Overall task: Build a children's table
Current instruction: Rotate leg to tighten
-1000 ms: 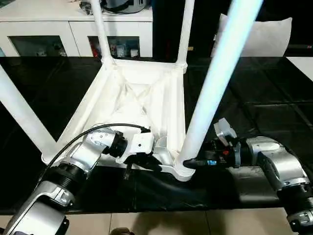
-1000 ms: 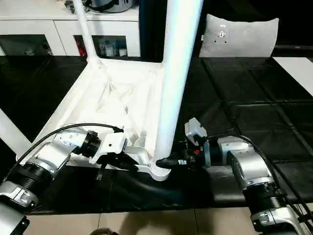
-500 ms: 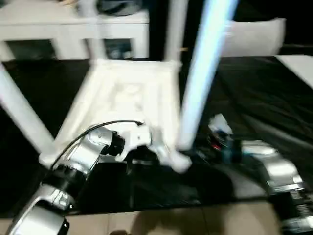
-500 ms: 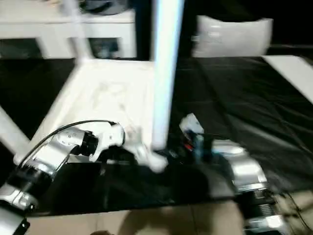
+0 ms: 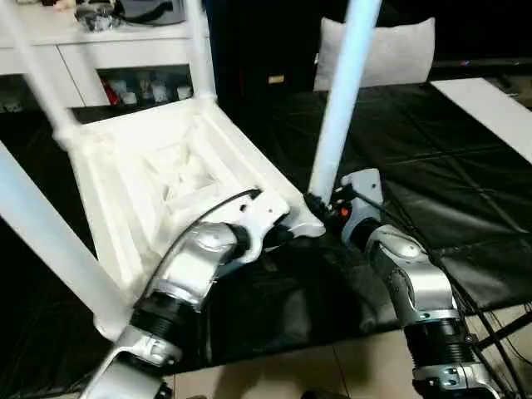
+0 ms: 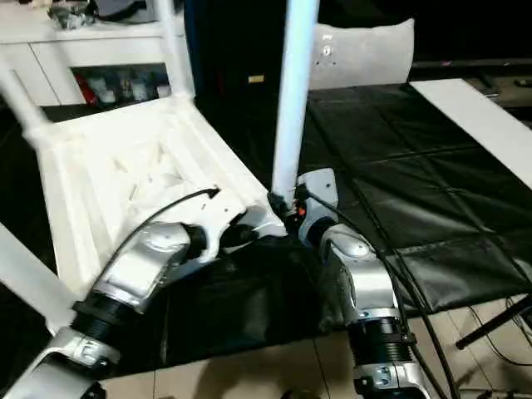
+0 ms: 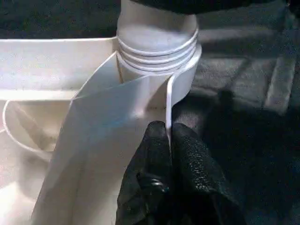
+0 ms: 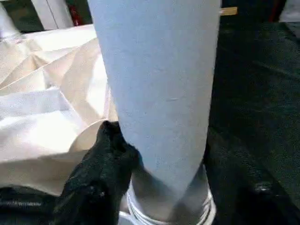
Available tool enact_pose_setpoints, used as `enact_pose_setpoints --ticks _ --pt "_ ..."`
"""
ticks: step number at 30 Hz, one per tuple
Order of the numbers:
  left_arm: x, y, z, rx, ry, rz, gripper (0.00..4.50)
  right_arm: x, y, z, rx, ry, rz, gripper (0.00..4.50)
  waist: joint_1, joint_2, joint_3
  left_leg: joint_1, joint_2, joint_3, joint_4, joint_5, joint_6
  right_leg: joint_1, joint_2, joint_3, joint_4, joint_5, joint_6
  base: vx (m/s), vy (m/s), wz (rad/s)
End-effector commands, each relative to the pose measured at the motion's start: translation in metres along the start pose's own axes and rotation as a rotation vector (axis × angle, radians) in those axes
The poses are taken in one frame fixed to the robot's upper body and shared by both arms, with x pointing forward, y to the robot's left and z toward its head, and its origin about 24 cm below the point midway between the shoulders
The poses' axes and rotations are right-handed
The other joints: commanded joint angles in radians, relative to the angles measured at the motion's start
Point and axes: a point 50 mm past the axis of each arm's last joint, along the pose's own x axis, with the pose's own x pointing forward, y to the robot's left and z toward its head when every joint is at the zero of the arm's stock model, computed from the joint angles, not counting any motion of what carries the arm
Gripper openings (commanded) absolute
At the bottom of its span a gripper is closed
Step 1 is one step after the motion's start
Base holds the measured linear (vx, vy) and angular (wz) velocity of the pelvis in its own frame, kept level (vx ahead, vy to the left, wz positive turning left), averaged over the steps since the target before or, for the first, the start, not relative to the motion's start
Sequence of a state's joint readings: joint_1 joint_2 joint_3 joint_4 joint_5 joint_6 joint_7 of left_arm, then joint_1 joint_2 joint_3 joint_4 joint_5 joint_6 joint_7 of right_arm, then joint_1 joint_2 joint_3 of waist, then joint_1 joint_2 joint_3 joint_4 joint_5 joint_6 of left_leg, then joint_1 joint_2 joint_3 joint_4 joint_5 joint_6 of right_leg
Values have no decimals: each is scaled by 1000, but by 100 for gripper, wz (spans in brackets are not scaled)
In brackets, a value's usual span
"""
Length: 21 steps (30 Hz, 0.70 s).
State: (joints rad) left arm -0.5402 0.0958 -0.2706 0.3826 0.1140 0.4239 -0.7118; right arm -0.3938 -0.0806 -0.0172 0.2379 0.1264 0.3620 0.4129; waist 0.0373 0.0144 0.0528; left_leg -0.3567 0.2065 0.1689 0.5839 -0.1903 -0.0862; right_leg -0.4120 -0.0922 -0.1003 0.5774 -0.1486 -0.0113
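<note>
The tabletop point(image 5: 166, 174) lies ribs-up on the black mat point(image 5: 465, 191), legs standing in its corner sockets. Your left end effector point(image 7: 168, 140) is pinched tight on the thin rim wall beside the near-right socket point(image 7: 157, 51), probably to brace it. Your right end effector point(image 8: 154, 154) straddles the base of that corner's leg point(image 5: 341, 100), fingers apart around the tube, likely to seat or twist it.

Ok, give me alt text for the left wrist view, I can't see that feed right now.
The left gripper is shut on a thin upright rib of the white tabletop, its black fingers pinching the wall's edge just below a round corner socket. A leg's ringed base sits in that socket; the work table's dark mat lies beyond.
</note>
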Motion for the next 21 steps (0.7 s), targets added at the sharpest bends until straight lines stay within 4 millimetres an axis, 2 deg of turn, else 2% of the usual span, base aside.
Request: enact_pose_setpoints --ticks 1,3,4,5,7,8,10,12,14,16,18,20,21 --pt "4 -11 29 58 -113 -54 0 3 8 -1 19 -1 40 272 12 -5 -75 -5 11 0 -62 -161 59 60 -45 42 -66 -268 -164 0 0 0" --pt "1 -10 26 82 -109 -74 0 -1 5 2 10 -30 60 304 25 -5 -82 -10 10 2 -56 -82 83 68 -47 45 -50 -152 -199 0 0 0" --pt "-3 -10 22 107 -109 -108 0 -6 2 4 -4 -50 110 304 27 -4 -82 -11 11 2 -56 -70 89 68 -46 45 -47 -134 -205 0 0 0" --pt "-6 -10 19 126 -109 -138 0 -11 -2 5 -31 -49 152 309 33 2 -82 -10 12 3 -54 -68 107 68 -45 45 -43 -101 -220 0 0 0" --pt "-8 -9 18 133 -110 -149 0 -13 -3 5 -46 -43 167 318 34 1 -81 -10 13 3 -53 -71 111 68 -44 45 -42 -88 -228 0 0 0" --pt "-12 -7 13 142 -91 -167 0 -20 -8 5 -71 -31 217 332 35 5 -79 -8 16 3 -55 -79 110 66 -46 45 -42 -91 -237 0 0 0" --pt "-19 -3 6 164 -63 -206 0 -30 -16 5 -111 -7 295 347 38 3 -77 -5 16 4 -56 -121 104 68 -45 44 -48 -135 -229 0 0 0" --pt "-25 -1 -1 191 -29 -266 0 -40 -22 6 -148 26 389 377 45 6 -70 -1 19 4 -60 -180 87 63 -47 44 -60 -234 -205 0 0 0" --pt "-33 -1 -8 227 -5 -354 0 -48 -26 8 -179 59 480 391 54 6 -70 3 20 3 -61 -205 75 63 -50 43 -65 -290 -185 0 0 0" --pt "-35 -2 -9 240 -2 -377 0 -52 -27 8 -194 73 518 397 56 5 -67 7 20 3 -64 -229 64 60 -49 45 -67 -311 -183 0 0 0" --pt "-44 -4 -17 290 24 -504 0 -57 -29 8 -242 106 612 397 56 0 -65 7 21 1 -67 -262 56 61 -50 43 -70 -351 -173 0 0 0" --pt "-48 -5 -20 309 40 -556 0 -58 -29 8 -266 115 647 397 58 3 -65 11 23 2 -68 -264 52 57 -50 45 -70 -354 -176 0 0 0" --pt "-49 -5 -21 311 47 -570 0 -58 -29 8 -274 117 659 397 60 1 -64 13 23 3 -68 -274 49 56 -49 45 -70 -361 -180 0 0 0"
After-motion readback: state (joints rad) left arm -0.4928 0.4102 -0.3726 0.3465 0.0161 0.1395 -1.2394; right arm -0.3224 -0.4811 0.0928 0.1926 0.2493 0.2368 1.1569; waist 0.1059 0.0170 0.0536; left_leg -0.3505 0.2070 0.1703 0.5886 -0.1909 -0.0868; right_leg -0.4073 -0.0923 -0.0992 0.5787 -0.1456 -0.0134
